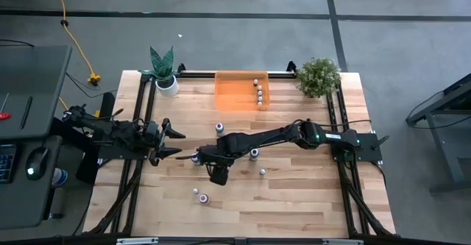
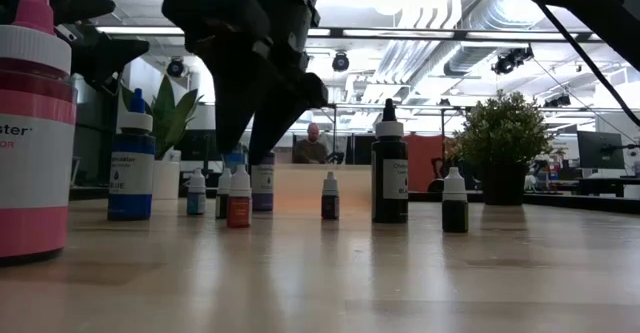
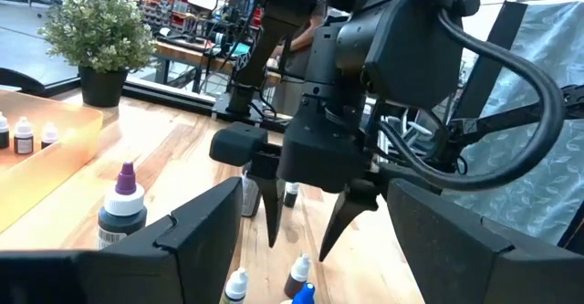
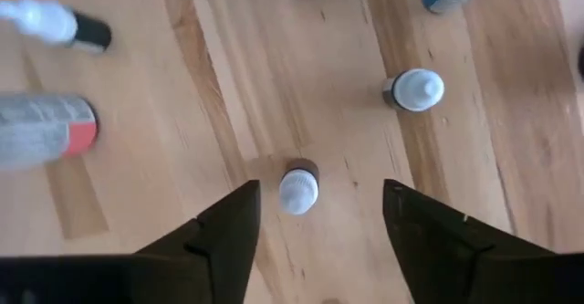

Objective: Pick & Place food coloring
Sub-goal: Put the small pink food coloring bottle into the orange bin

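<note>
Take the orange bin [image 1: 237, 98] at the back of the desk [image 1: 294, 201] as your landmark. Your right arm reaches out in front of it, toward the middle of the boards, and its right hand [image 1: 199, 157] points straight down with both fingers spread and nothing between them. The left hand [image 1: 174, 143] waits off to the bin's front-left, fingers apart too, also empty.

You are in the approach step of a pick. Five small bottles [image 1: 259, 90] already stand in the bin's right end; the rest of the food coloring is scattered on the boards in front of the bin. The bottle you are lined up on, a small dropper with a white cap [image 4: 298, 190], stands upright directly under the right hand, centred in the gap, not yet touched.

Next, I judge, you need a straight descent until the fingers flank the cap, then a gentle squeeze. Its nearest neighbour, another white-capped dropper [image 4: 415, 90], stands just beyond one finger, so keep the descent true.
</note>
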Controlling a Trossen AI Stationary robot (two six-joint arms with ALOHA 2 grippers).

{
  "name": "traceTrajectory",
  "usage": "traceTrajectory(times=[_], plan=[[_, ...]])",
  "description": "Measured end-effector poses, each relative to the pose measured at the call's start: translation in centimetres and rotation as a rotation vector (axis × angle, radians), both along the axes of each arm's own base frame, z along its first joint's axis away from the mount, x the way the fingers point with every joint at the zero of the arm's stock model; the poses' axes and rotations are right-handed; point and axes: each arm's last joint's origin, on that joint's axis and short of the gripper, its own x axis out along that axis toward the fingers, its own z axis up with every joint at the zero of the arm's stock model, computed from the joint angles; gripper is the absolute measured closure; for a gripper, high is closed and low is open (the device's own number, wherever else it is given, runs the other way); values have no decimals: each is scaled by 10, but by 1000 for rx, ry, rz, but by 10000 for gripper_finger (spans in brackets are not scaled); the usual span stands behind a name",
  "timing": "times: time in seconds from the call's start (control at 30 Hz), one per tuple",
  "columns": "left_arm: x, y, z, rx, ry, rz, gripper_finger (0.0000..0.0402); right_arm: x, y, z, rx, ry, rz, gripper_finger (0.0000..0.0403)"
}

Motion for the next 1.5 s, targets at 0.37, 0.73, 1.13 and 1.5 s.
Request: traceTrajectory(times=[0.37, 0.73, 1.13, 1.5], plan=[[0, 0, 0, 0, 0, 0, 130, 2, 1, -10, -43, 3, 226, 168], [0, 0, 0, 0, 0, 0, 130, 6, 3, -24, -23, 18, 264, 168], [0, 0, 0, 0, 0, 0, 130, 6, 3, -26, -22, 25, 260, 212], [0, 0, 0, 0, 0, 0, 130, 4, 3, -26, -8, 43, 251, 276]])
